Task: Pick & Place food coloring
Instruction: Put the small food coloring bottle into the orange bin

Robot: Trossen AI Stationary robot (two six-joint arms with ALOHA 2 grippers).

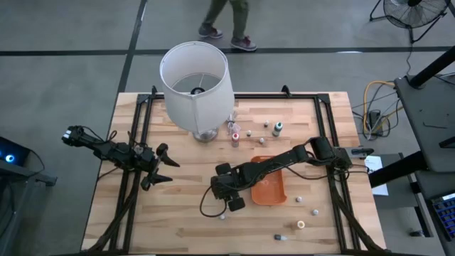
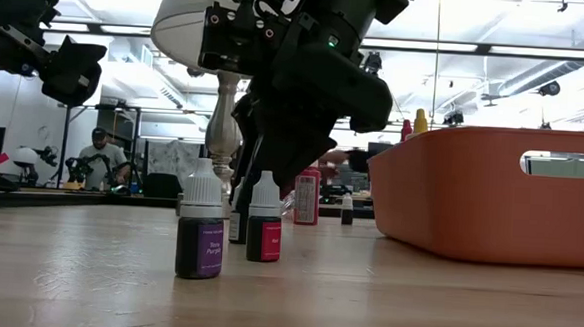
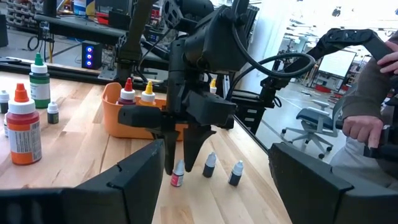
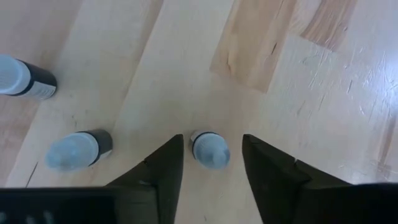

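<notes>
On the desk: we see a wooden top with a white lamp at its far side and an orange tray near the middle.
Right claw: we find it low over the desk just left of the tray, pointing down, its two fingers astride a small white-capped bottle with a narrow gap on each side; it is not yet clamped on it.
That bottle: it stands upright on the wood; the left wrist view shows it with a red label between the dark fingers.
Neighbouring bottles: two more dark little bottles stand just beside it, apart from each other; the low view shows a purple-labelled one nearest the camera.
Other food coloring: we count several bottles near the lamp base, a green-capped one farther right, some inside the tray, and a few scattered on the near right of the desk.
Left claw: it hangs above the left part of the desk, well apart from the bottles, jaws spread wide and holding nothing.
</notes>
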